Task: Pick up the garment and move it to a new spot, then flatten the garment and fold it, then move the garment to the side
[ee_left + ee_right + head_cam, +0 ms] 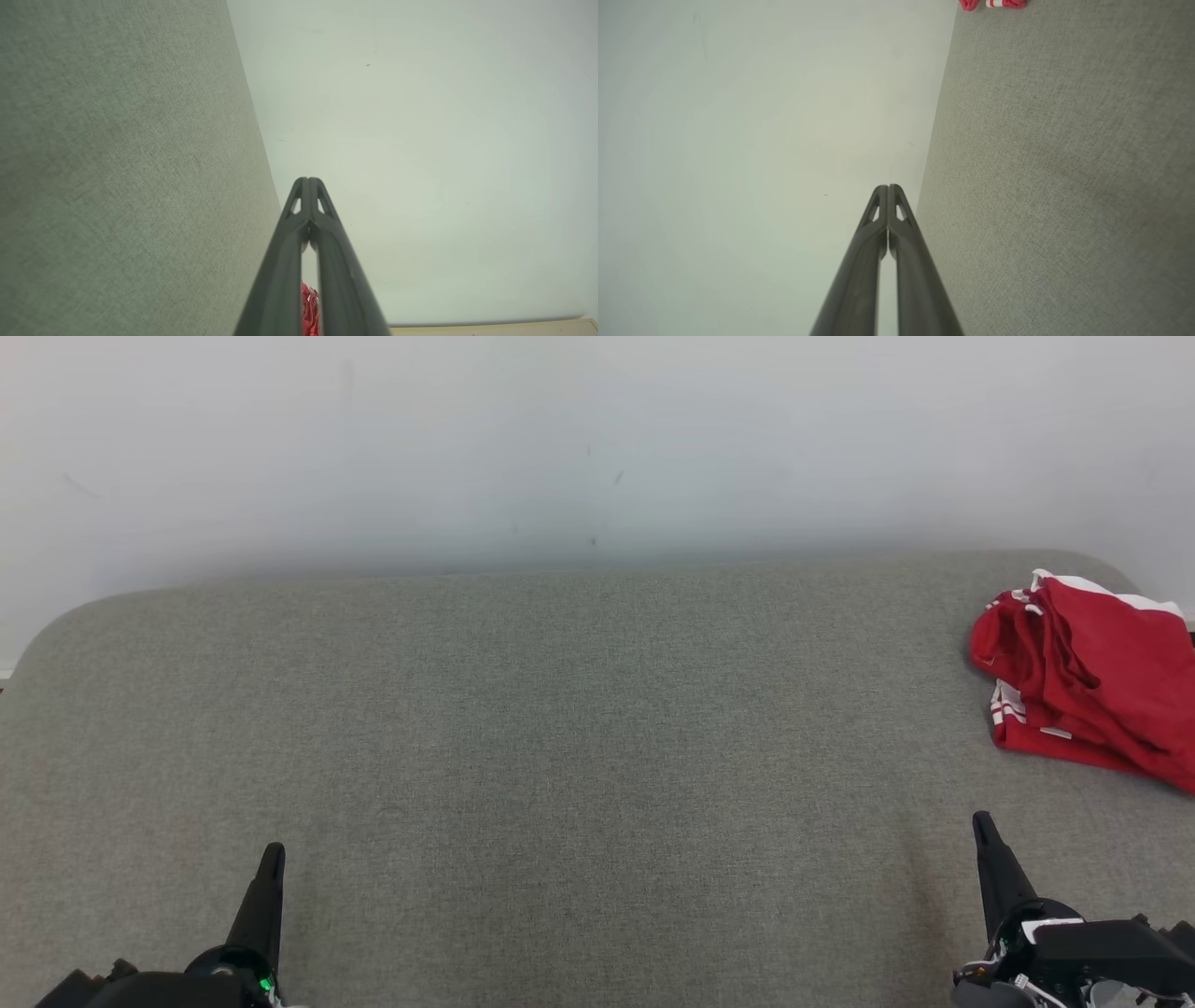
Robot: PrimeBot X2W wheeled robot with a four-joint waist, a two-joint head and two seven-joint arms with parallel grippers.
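The left tool [272,861] sits at the lower left of the head view, its two dark fingers pressed together and leaning slightly right. The right tool [983,828] sits at the lower right, fingers likewise together and leaning slightly left. In each wrist view the fingertips meet, gripping nothing.

The right pincer [888,187] sits closed beside grey fabric [1064,186] — garment [994,3], probably, at top.

Bare grey table [523,728], crumpled red garment [1092,681] far right
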